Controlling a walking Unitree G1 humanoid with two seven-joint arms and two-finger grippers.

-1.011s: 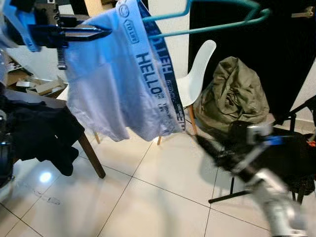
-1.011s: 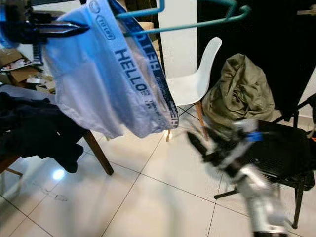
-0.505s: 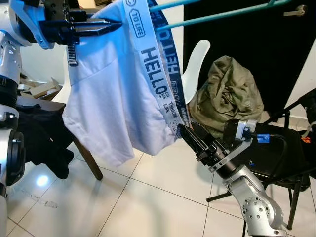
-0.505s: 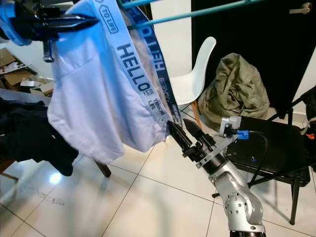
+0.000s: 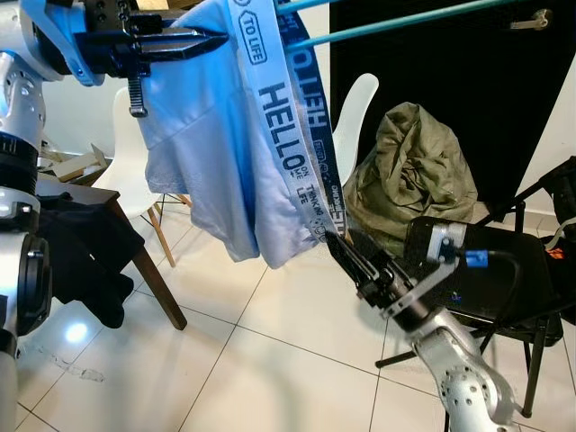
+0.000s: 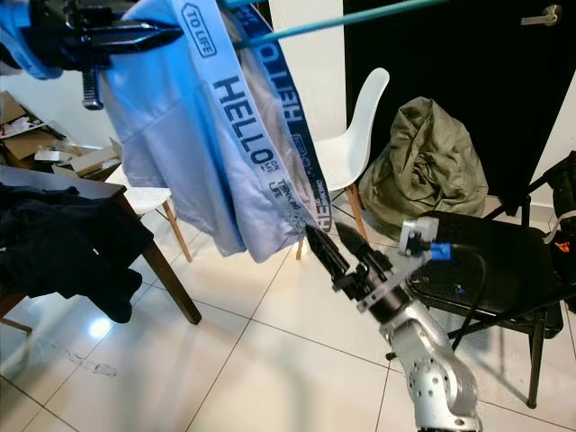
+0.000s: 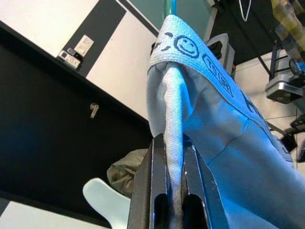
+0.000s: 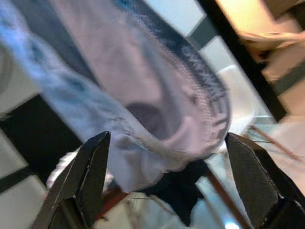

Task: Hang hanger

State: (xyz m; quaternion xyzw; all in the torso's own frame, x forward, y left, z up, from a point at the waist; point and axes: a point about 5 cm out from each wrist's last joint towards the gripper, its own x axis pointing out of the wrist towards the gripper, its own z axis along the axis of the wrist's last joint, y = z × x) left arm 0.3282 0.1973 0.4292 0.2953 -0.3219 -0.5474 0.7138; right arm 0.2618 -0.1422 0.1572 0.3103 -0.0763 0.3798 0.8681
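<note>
A teal hanger (image 5: 387,22) runs across the top of the eye views. From it hangs a pair of light blue briefs (image 5: 207,135) with a "HELLO" waistband (image 5: 301,153). My left gripper (image 5: 216,39) is held high at the left, shut on a fold of the briefs' fabric (image 7: 174,143) just under the waistband. My right gripper (image 5: 344,241) reaches up from below, open, its fingertips at the lowest end of the waistband loop (image 8: 181,119). In the right wrist view the loop hangs ahead of the spread fingers (image 8: 90,176).
Behind the briefs stand a white chair (image 5: 355,117) and an olive bag (image 5: 414,171) against a black door (image 5: 450,90). At the right is a black folding chair (image 5: 513,270). A wooden table (image 5: 148,270) with a black garment (image 5: 81,243) is at the left. The floor is tiled.
My right arm has come up from low at the right to the waistband's bottom end. The briefs have swung and bunched toward the left gripper. The camera has shifted a little.
</note>
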